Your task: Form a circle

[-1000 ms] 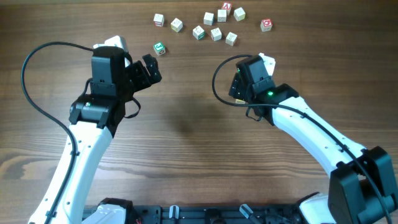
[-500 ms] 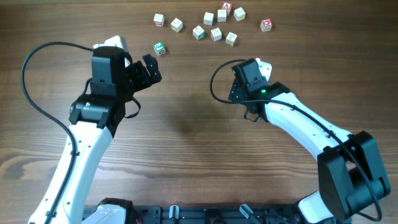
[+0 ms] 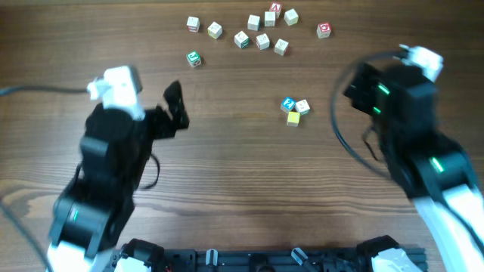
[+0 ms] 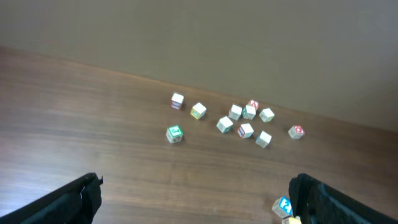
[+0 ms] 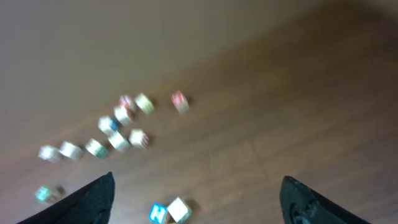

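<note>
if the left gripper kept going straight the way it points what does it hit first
Probably the green cube, the nearest block ahead of the left gripper; it might reach bare table first, depth is unclear.

The overhead view is lit evenly and softly; only faint shadows are cast beside the cubes (image 3: 262,41). The left arm (image 3: 106,174) and right arm (image 3: 412,128) are smeared by motion blur, while the table (image 3: 227,151) grain is rendered sharp. The right wrist view is blurred throughout; the left wrist view is sharper.
</note>
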Controlling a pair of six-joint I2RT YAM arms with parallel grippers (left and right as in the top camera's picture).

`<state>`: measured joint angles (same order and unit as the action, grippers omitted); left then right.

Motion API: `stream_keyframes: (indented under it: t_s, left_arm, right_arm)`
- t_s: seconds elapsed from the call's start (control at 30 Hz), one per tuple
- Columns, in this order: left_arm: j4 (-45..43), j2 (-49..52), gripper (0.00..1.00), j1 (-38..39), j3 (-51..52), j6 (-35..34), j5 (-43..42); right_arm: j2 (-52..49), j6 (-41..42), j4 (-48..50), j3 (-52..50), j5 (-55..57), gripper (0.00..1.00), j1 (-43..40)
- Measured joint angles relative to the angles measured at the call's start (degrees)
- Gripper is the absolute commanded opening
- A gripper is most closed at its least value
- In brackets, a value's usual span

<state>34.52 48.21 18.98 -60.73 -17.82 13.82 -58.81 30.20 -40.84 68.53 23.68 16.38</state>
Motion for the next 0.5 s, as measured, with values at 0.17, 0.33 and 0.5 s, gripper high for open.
stream_keyframes:
  t_s: [0.17, 0.33, 0.5]
  left_arm:
    - [8.35, -5.84, 1.0, 6.4, 0.2, -0.81, 7.45]
    - [9.88, -6.36, 1.0, 9.81, 4.26, -4.46, 14.1]
    - [10.54, -4.2, 1.0, 9.86, 5.84, -5.73, 15.78]
  right_arm:
    - [14.38, -4.17, -2.95, 0.26, 3.87, 0.99, 0.0]
    - [19.32, -4.98, -4.22, 0.26, 6.88, 1.0, 0.0]
    - [18.95, -4.79, -4.39, 0.24, 7.5, 1.0, 0.0]
